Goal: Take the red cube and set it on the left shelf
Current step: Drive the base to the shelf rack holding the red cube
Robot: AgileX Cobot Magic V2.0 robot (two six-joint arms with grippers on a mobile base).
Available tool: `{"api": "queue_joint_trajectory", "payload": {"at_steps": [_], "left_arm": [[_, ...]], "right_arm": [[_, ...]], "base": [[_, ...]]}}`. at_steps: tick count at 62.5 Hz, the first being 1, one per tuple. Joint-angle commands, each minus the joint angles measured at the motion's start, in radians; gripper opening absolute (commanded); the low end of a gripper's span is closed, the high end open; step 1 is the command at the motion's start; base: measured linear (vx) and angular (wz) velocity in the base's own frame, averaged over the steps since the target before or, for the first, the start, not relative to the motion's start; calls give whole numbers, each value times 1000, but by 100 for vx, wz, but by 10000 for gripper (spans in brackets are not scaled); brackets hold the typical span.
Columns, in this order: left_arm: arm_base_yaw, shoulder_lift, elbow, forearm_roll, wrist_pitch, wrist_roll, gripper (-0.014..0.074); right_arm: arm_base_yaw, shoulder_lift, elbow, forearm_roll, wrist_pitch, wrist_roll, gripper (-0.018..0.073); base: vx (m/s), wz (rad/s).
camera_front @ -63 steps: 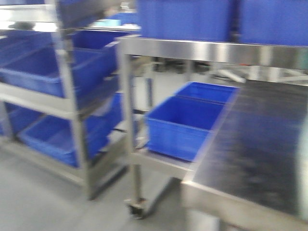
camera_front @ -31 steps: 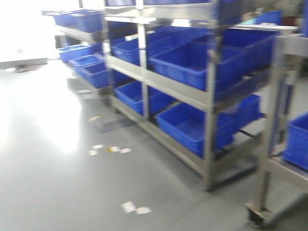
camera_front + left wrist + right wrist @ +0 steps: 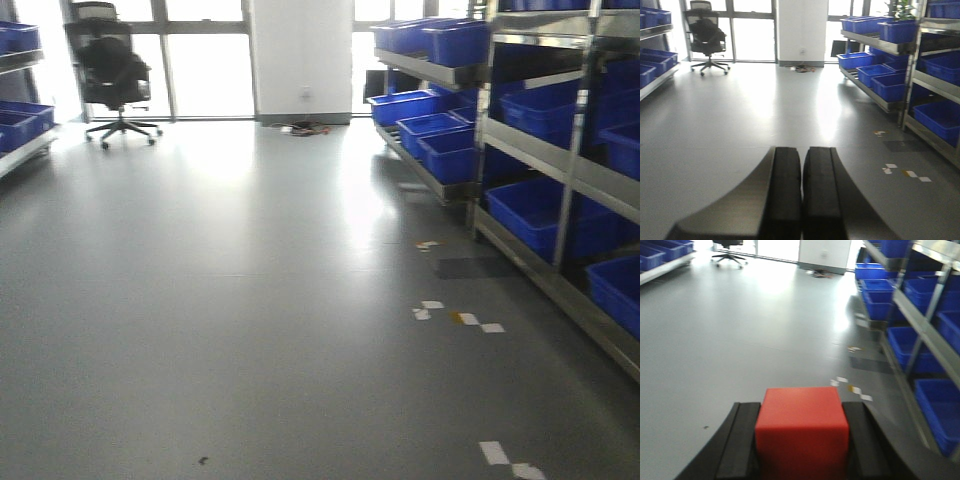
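Red cube (image 3: pixel 802 427), plain orange-red flat faces, clamped in right hand (image 3: pixel 802 442)

On my right wrist feed the red cube (image 3: pixel 802 432) read plain red-orange, unmarked, between the black fingers (image 3: pixel 742 440) of the right end effector (image 3: pixel 801 412). The left end effector (image 3: pixel 801 170) was black too. Crates (image 3: pixel 445 155) were deep blue on silver steel racks (image 3: pixel 574 150). The floor (image 3: pixel 220 300) was glossy grey with white scraps (image 3: pixel 432 304). The office chair (image 3: pixel 118 75) was black.
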Motion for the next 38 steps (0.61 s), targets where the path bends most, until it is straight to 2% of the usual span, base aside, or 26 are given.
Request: {"api": "queue_joint_trajectory", "payload": {"at_steps": [1,17,38], "left_arm": [[-5,-14,24,-5,-89,-7,102],[-5,-14,24,-5,-89,-7,102],[-5,-14,24,-5,-89,-7,102]], "right_arm": [[-6,24,-23,-3,-85,-2,151],[-6,24,-23,-3,-85,-2,151],[-6,24,-23,-3,-85,-2,151]], "base": [[10,72],[11,58],[24,17]]}}
